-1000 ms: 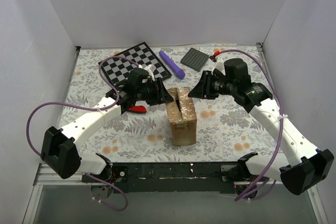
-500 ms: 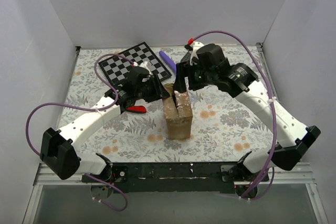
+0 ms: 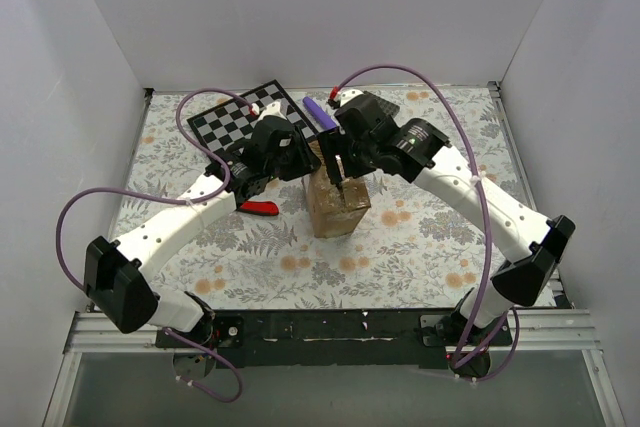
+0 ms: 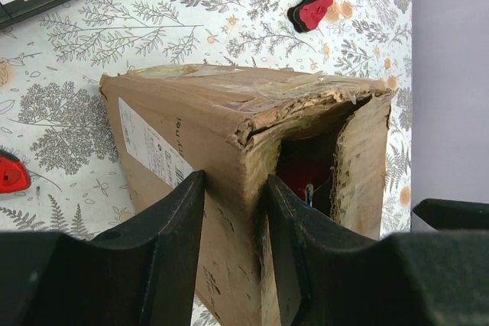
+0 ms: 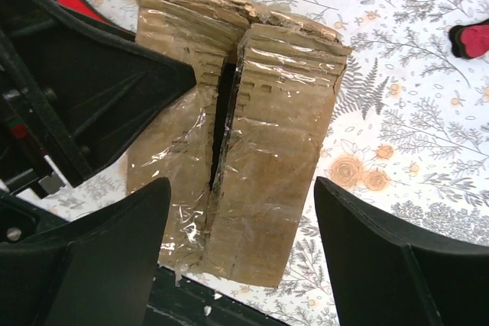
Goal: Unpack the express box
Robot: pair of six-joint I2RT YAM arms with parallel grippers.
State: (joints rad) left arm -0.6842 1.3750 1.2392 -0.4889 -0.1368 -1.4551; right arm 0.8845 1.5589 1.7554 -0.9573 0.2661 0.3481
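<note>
The express box (image 3: pixel 336 207) is a brown carton with glossy tape on its top flaps, standing mid-table. Its flaps are split along a dark slit (image 5: pixel 223 112). In the left wrist view the box (image 4: pixel 191 120) has a torn opening with something red inside (image 4: pixel 306 167). My left gripper (image 4: pixel 233 219) is shut on the box's wall edge beside that opening, on the box's left in the top view (image 3: pixel 305 165). My right gripper (image 5: pixel 243 188) is open wide just above the taped top, empty, and shows over the box's far end in the top view (image 3: pixel 340 167).
A checkerboard (image 3: pixel 240 115) and a purple cylinder (image 3: pixel 318 113) lie behind the box. A red object (image 3: pixel 262 208) lies left of the box. A red and black clip (image 5: pixel 470 40) lies to the box's far right. White walls enclose the floral mat.
My right arm swung left from the box's right side to above its top. My left gripper closed in on the box. The box shifted slightly back.
</note>
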